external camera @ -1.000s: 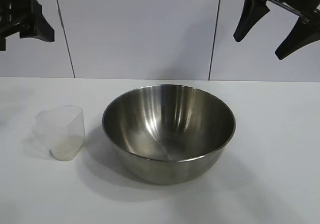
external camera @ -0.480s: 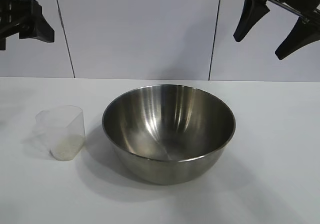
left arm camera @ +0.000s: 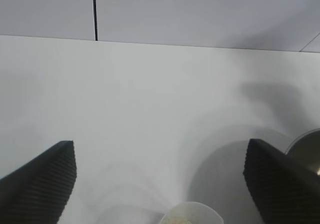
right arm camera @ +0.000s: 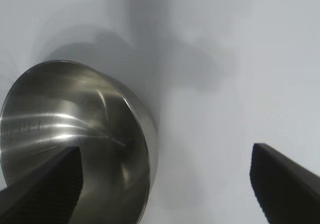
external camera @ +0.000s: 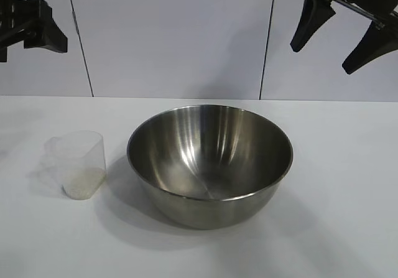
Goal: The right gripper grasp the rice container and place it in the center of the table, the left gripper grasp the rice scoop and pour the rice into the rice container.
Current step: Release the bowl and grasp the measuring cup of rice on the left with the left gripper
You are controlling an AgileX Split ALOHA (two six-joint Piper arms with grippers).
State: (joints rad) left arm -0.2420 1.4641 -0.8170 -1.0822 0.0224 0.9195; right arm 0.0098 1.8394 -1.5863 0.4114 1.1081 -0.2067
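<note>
The rice container is seen mid-surface, the rice scoop just to its left, apart. Both hands, left and right, are held wide open, empty, aloft. Rice is shown from above only in the left wrist view.

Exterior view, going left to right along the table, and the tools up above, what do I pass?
Table: rice scoop with rice → rice container. Above: left tool → right tool, its fingers spread open.
</note>
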